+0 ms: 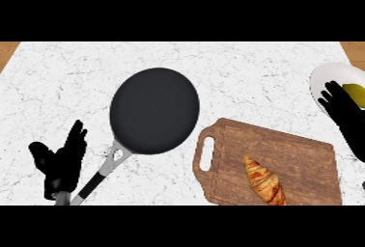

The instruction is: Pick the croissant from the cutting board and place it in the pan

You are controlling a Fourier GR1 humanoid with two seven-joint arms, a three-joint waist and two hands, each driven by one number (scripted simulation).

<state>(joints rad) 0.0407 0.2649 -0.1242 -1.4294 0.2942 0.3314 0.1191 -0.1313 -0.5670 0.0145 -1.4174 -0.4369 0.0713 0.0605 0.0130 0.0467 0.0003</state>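
A golden croissant [264,182] lies on the brown wooden cutting board [299,159] at the lower right, close to the board's near edge. A black round pan [154,110] sits at the centre of the marble counter, its grey and black handle [102,173] running down to the left. My left hand [61,161] stands open at the lower left, fingers up, just left of the pan handle. My right hand [342,112] is open at the right edge, fingers straight, above the board's far right corner and overlapping a white plate. Neither hand holds anything.
A white plate [329,77] with a yellow-green item [356,94] on it sits at the right edge, partly behind my right hand. Wooden surface shows at both top corners beyond the marble counter [57,87].
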